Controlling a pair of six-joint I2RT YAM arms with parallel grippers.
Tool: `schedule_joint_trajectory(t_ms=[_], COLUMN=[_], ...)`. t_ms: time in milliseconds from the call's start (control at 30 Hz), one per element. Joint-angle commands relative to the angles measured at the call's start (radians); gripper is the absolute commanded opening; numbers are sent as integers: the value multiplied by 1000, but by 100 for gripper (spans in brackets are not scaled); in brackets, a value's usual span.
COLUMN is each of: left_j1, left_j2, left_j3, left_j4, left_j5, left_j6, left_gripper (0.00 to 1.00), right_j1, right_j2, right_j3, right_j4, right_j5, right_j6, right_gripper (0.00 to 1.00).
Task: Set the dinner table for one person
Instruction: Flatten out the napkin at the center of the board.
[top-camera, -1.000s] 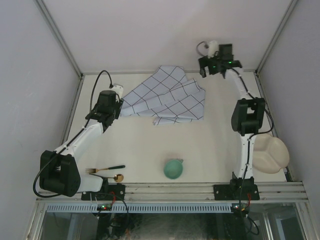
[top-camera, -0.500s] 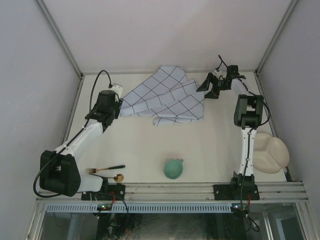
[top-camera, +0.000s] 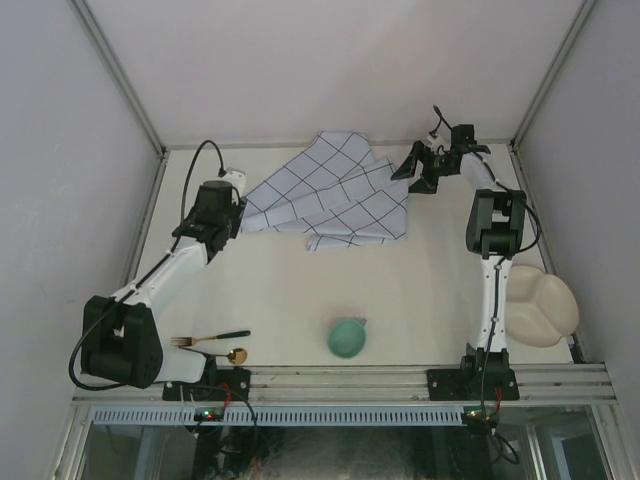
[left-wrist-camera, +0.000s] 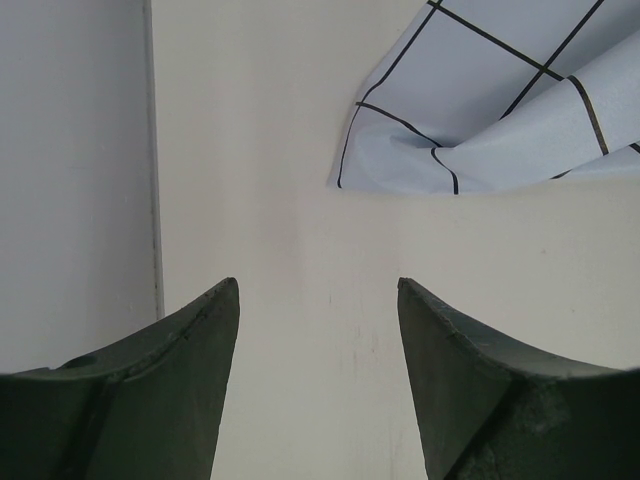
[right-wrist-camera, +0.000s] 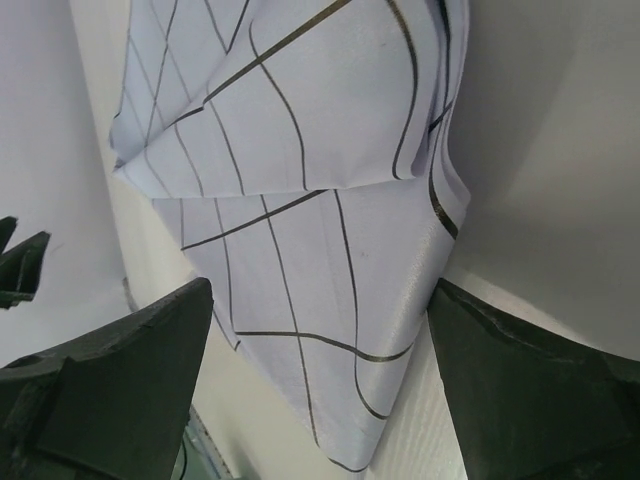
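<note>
The left arm (top-camera: 160, 275) stretches forward from its base at the near left, wrist turned toward the right. The left gripper (left-wrist-camera: 318, 290) has its jaws partly open, holding nothing. The right arm (top-camera: 490, 250) reaches straight up the right side, its forearm folded leftward at the far end, and the right gripper (top-camera: 414, 172) points left and downward, jaws parted with nothing clamped between them.
</note>
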Motion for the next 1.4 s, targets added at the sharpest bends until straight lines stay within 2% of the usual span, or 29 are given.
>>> schedule_joint_trajectory(t_ms=[0,100,267,767,1367], left_j1=[11,11,15,22,30], left_j2=[3,2,-4,-7,1], left_j3=[26,23,22,20,29], left_j4=[49,51,51,51,45], left_j5=[3,6,8,14,14], left_j6=[-13,-16,-16,-19,-20], left_gripper=[69,69,69,69,69], right_j1=[-15,-16,-8,25,45], right_j2=[-139,-191,-205,-13,49], right_j3=[63,61,60,142,197], right_j4=[-39,-43,-21,-2,25], right_j5=[114,167,166,96,96], right_j6=[-66,-88,-67,-37,11], right_gripper=[88,88,89,89,89])
